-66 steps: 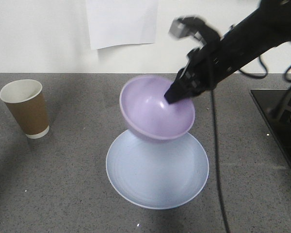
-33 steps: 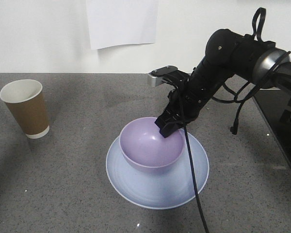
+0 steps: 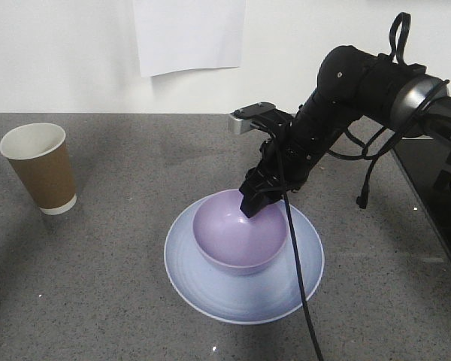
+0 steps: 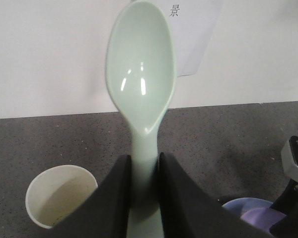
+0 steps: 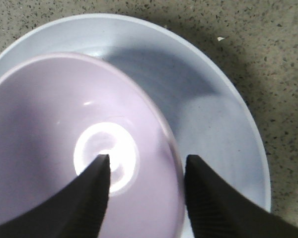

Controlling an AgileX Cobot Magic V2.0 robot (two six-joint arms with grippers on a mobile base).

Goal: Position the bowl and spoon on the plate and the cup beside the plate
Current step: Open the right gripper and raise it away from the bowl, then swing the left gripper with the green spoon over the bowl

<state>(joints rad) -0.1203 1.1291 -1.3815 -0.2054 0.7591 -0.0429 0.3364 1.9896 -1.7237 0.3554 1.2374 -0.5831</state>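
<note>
Right claw: arm angled down, jaws parted astride rim of bowl sitting on plate. Left claw: grips upright spoon. Cup: far left on surface.

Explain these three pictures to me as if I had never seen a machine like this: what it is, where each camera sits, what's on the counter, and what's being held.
This is a robot with two arms, each ending in a two-fingered tool. The wide picture looks at the grey counter from in front; the other two come from cameras on the wrists, looking out along the fingers.

On the counter stand a brown paper cup at the left and a pale blue plate, with a purple bowl on the plate.

The right tool straddles the bowl's rim, one finger inside and one outside, with gaps showing in its wrist view, so it looks open.

The left tool appears only in its own wrist view. It is closed on the handle of a mint-green spoon, held above the counter.
</note>
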